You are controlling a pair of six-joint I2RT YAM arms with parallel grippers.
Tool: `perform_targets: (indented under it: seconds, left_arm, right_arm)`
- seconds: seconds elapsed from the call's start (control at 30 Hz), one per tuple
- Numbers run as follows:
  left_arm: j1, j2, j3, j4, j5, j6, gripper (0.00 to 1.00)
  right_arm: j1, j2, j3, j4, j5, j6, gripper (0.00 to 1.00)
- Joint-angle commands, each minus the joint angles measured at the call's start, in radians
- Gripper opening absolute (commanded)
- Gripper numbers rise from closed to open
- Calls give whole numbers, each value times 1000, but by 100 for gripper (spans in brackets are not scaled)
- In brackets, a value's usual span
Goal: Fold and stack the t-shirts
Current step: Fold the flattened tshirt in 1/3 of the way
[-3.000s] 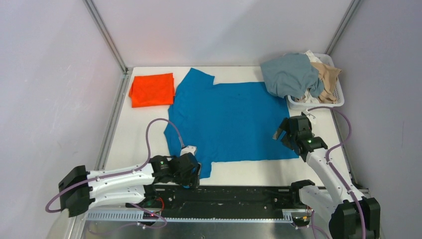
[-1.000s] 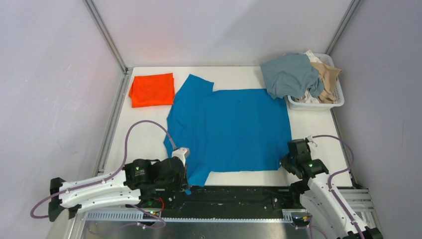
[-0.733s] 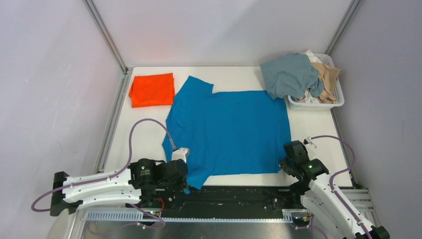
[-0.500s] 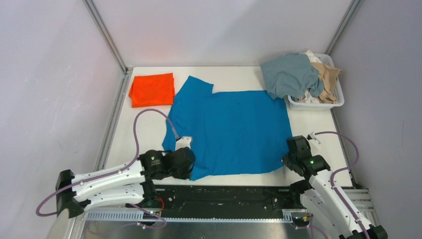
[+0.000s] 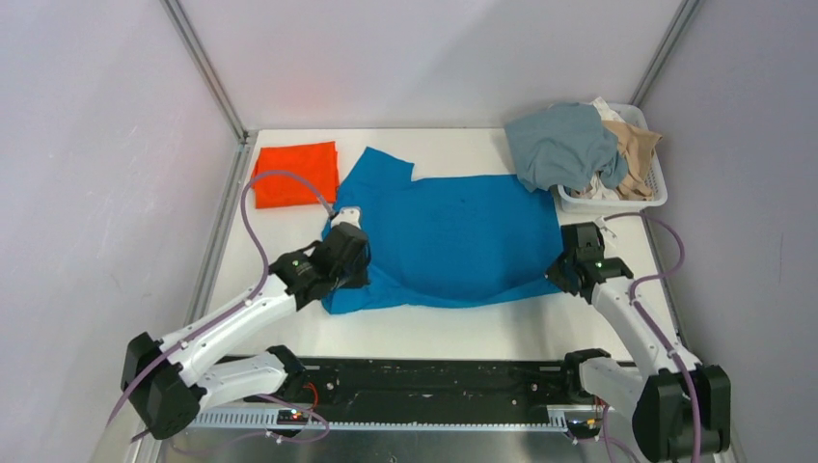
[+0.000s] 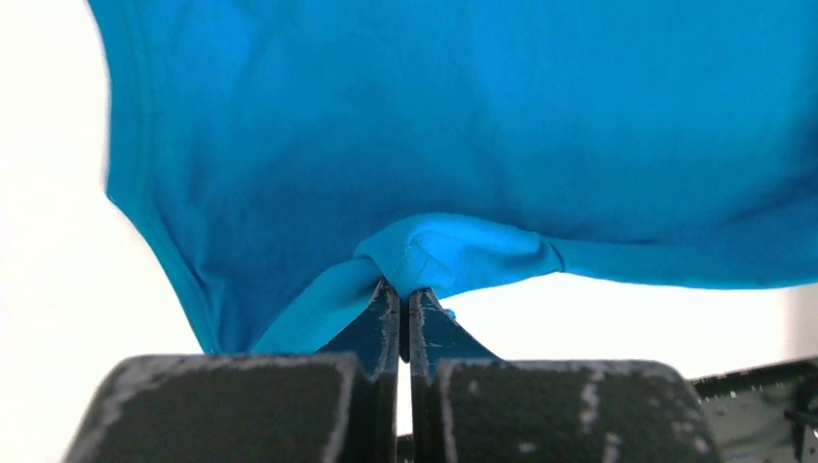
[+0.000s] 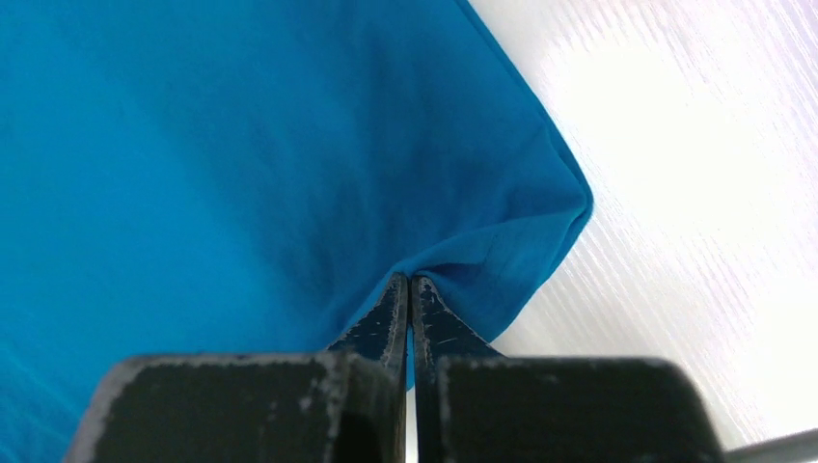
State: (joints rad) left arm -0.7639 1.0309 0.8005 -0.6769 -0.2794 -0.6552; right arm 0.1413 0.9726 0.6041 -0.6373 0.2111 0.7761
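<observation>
A royal blue t-shirt (image 5: 453, 227) lies spread on the white table, its near edge lifted and carried toward its middle. My left gripper (image 5: 359, 273) is shut on the shirt's near-left corner; the left wrist view shows a bunched hem (image 6: 453, 256) pinched at the gripper (image 6: 404, 287) tips. At the near-right corner my right gripper (image 5: 562, 273) is also shut on the blue cloth (image 7: 241, 154), which pinches into the gripper (image 7: 409, 282) tips in the right wrist view. An orange-red t-shirt (image 5: 294, 174) lies folded at the back left.
A white slotted basket (image 5: 658, 188) at the back right holds a grey-blue shirt (image 5: 564, 145) and a tan one (image 5: 637, 154), heaped over its rim. Metal frame posts run along the left and right table edges. A black rail crosses the near edge.
Both grippers have travelled away from the near edge toward the table's middle, drawing the blue shirt's near hem up and over with them. Both stayed shut on the cloth.
</observation>
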Motion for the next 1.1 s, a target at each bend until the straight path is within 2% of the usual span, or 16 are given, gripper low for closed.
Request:
perform_targets:
  seconds: [0.0,0.23,0.67,0.8,0.87,0.9,0.93,0.97,1.0,1.03,1.07]
  left_arm:
    - [75,68,80,109,11,117,0]
    - [164,254,187,157,7,190,0]
    - [261,543,364,181,45,291,0]
    - [290,618,417,179,51,303,8]
    - [311,649,450,179,45,297,21]
    - [320,663,460,178,48,290,46]
    - [340,668,485,178,57,284,52]
    - [358,674,498,177,74,280,60]
    - [366,672,521,174,81,268,64]
    - [376,660,527,173,99,260,83]
    - [378,651,532,174,109,247,95]
  right_arm:
    - [-16,91,86,98,-10,-67,2]
    - [-49,220,171,155,-17,-112,2]
    - [-77,401,250,281,-22,-115,5]
    - [-94,470,274,354,-24,-133,10]
    - [-109,521,312,366,-32,-142,22]
    - [-121,535,328,369,-36,-148,37]
    - [-126,559,364,373,-47,-151,46]
    - [-131,567,397,372,-49,-156,60]
    - [-132,568,410,362,-49,-159,68]
    - [-131,563,427,352,-47,-163,80]
    - [-129,541,430,330,-44,-166,85]
